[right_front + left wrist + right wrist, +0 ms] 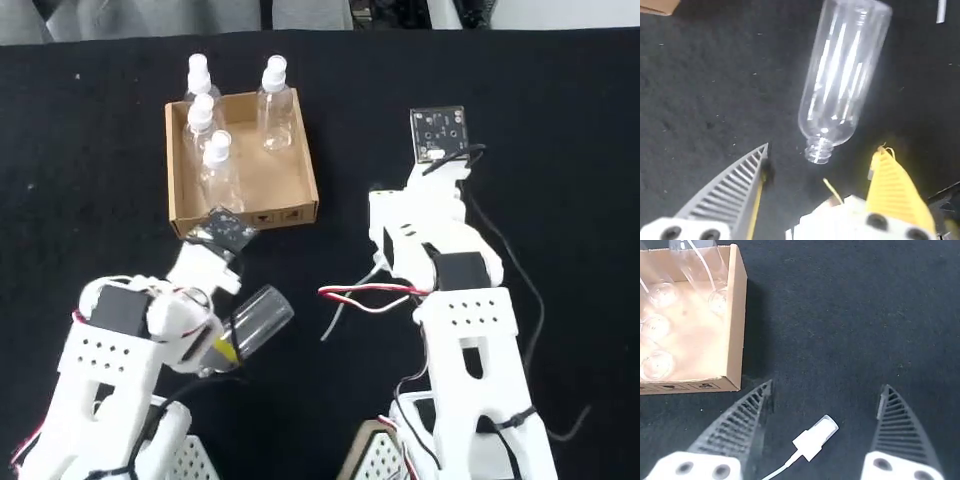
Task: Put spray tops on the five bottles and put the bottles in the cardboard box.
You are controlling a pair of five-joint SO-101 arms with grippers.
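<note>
**A:** Where's the uncapped bottle (260, 316)?

**B:** On its side on the black worktop (560, 150). Clear plastic, neck open. It lies near the front of the cardboard box (172, 170), off the box's front right corner. Neck twd the left arm, base pointing away from it.

**A:** Has the left tool (823, 148) got it?

**B:** No. The fingers are spread wide, one grey and one yellow, either side of the neck, and neither touches it. The tool holds nothing.

**A:** And the spray top (815, 437)?

**B:** White, lying flat on the worktop w/ a thin tube trailing from it. It sits btwn the fingers of the right tool (827, 385), closer to the tool's base than to the tips. Those fingers are also wide apart and don't touch it, so nothing is gripped. That tool is just beside the box's front right corner.

**A:** What's in the box?

**B:** Four capped bottles (220, 165), upright, white tops on. Three are along the left side and one is at the back right.

**A:** Any writing?

**B:** Small black marks on the box's front wall, on the right half. Too small to read.

**A:** Anything else?

**B:** Red and white wires (360, 292) loop off the right arm, over the worktop btwn the two arms.
</note>
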